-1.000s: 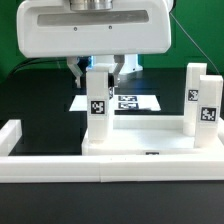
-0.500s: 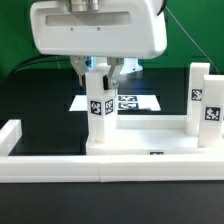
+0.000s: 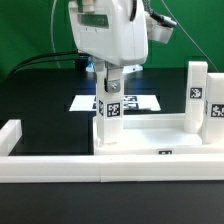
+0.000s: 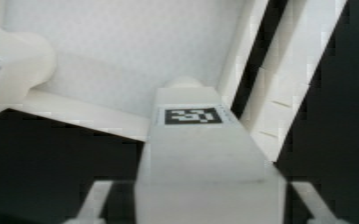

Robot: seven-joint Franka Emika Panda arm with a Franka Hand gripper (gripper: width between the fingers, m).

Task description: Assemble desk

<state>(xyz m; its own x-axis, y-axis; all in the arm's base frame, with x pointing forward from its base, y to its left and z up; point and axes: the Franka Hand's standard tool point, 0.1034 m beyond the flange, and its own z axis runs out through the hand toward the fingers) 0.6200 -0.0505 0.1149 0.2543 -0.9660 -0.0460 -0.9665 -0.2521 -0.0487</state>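
Note:
The desk's white tabletop panel (image 3: 150, 130) lies flat against the border wall. A square white leg (image 3: 110, 118) with a black-and-white tag stands upright at the panel's corner on the exterior view's left. My gripper (image 3: 110, 78) comes down from above and is shut on the upper part of this leg. In the wrist view the same leg (image 4: 202, 150) runs between the fingers (image 4: 101, 200) of my gripper (image 4: 201, 208) toward the tabletop panel (image 4: 131, 75). Two more legs (image 3: 196, 95) (image 3: 212, 108) stand upright at the panel's end on the exterior view's right.
A long low white border wall (image 3: 60, 166) runs along the front, with a short arm (image 3: 9, 133) at the exterior view's left. The marker board (image 3: 143, 102) lies on the black table behind the panel. Cables hang behind the arm.
The hand has turned about its upright axis while holding the leg. The leg and the tabletop panel have shifted slightly toward the exterior view's right.

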